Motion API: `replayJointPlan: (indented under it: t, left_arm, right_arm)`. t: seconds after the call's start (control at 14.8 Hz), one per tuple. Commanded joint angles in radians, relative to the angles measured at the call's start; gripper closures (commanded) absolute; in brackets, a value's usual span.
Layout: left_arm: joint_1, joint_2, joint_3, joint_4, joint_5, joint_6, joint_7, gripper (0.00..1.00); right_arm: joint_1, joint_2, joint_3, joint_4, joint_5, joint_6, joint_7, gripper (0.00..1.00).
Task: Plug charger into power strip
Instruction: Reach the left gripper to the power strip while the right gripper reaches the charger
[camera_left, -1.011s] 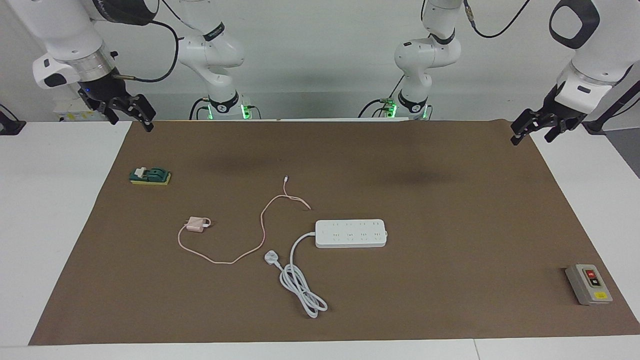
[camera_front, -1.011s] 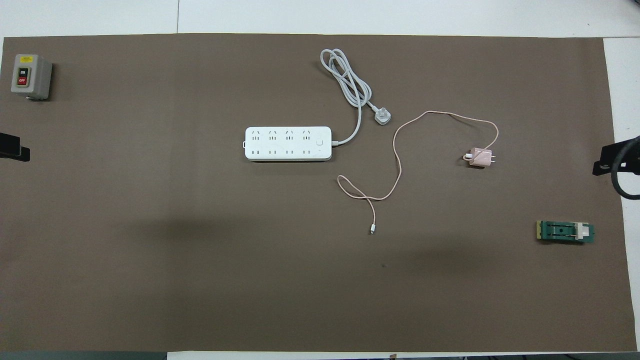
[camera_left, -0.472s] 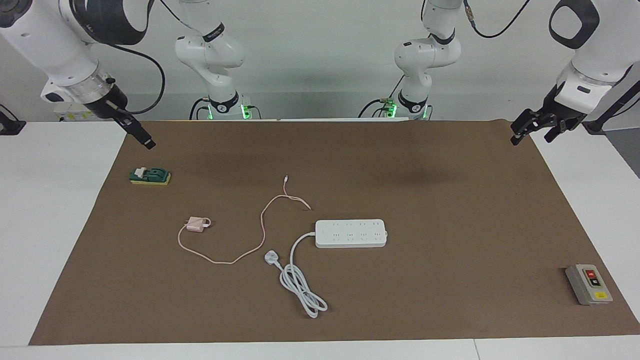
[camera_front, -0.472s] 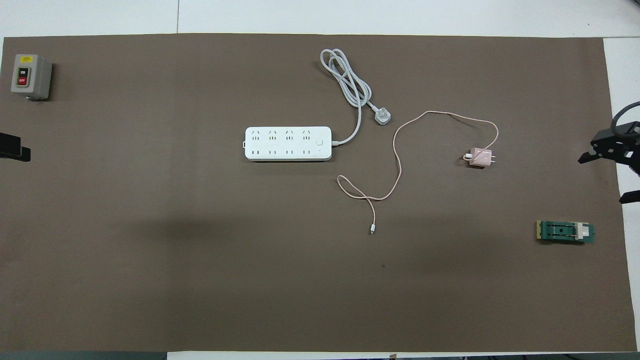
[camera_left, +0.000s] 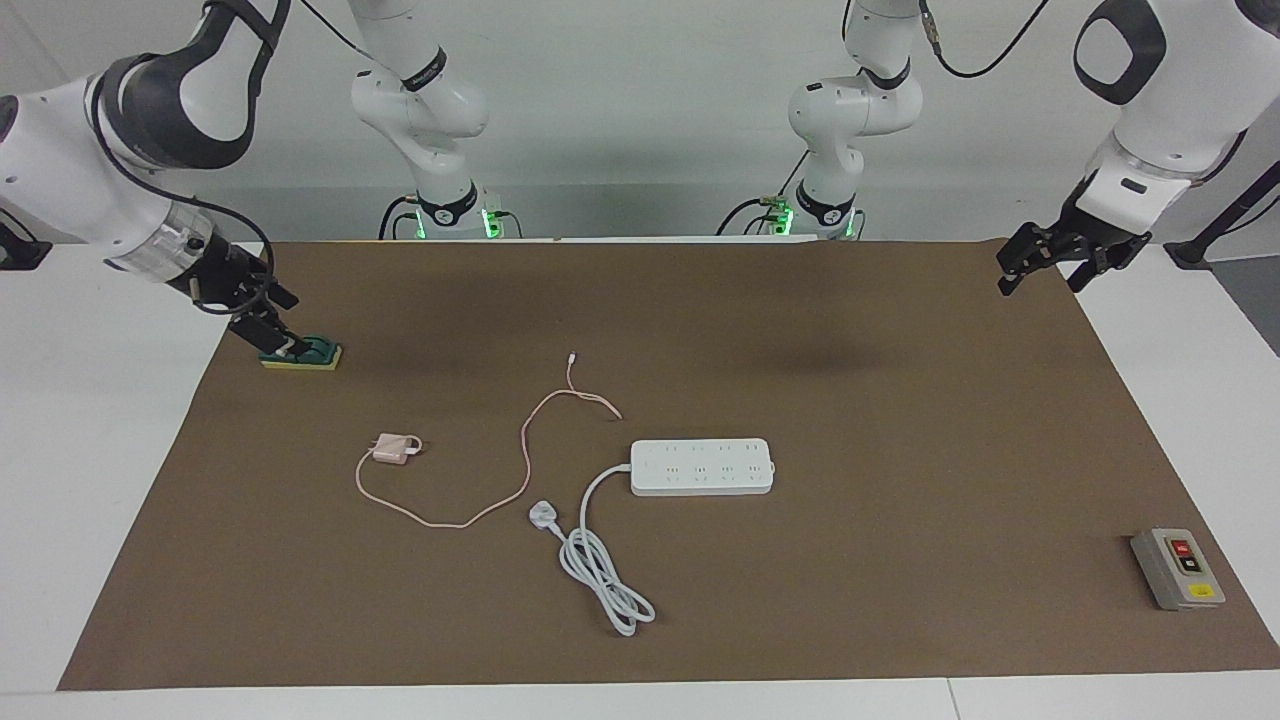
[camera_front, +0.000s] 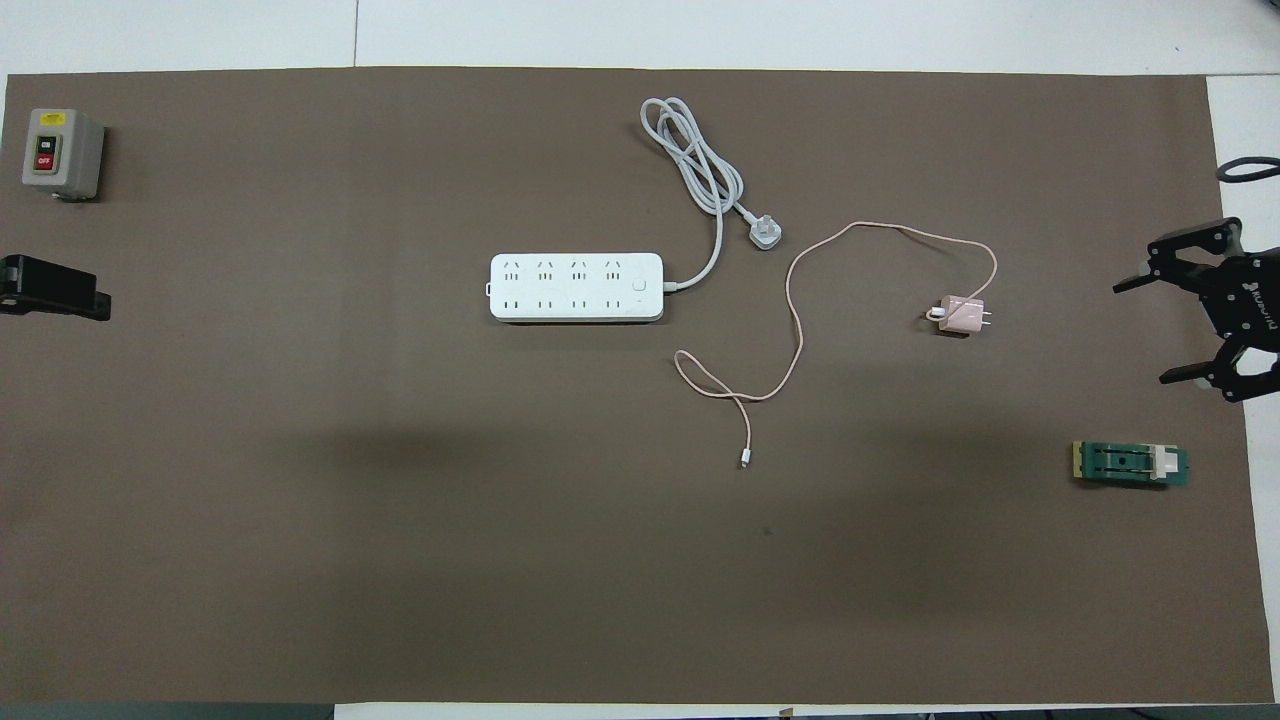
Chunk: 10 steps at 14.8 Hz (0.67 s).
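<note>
Right pincer (camera_front: 1180, 330), jaws apart, hangs over the desk's edge at the right arm's end; the charger (camera_front: 962, 316) lies inward from it, prongs pointing toward it, well apart from the power strip (camera_front: 576, 287); left pincer (camera_left: 1040, 262) moves inward, open

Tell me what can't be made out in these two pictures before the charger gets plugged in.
- Left tool: cut off by the overhead view's edge; only a black tip shows.
- Pale pink cube-shaped charger: its prongs are too small to see in the facing view.
- Flat white power strip: socket holes too small to tell apart in the facing view.
- Small green block: partly covered by the open right tool in the facing view; contact cannot be told.
</note>
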Motion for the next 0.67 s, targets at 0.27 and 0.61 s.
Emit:
replayJointPlan:
  t: [0.27, 0.61]
  left_arm:
    - [-0.056, -0.066, 0.009, -0.134, 0.001, 0.184, 0.004, 0.0]
    - [-0.07, -0.092, 0.006, -0.204, -0.014, 0.247, 0.005, 0.0]
  right_arm:
    - [-0.02, 0.1, 0.01, -0.007, 0.075, 0.071, 0.104, 0.0]
    - [-0.041, 0.217, 0.01, -0.007, 0.176, 0.157, 0.121, 0.0]
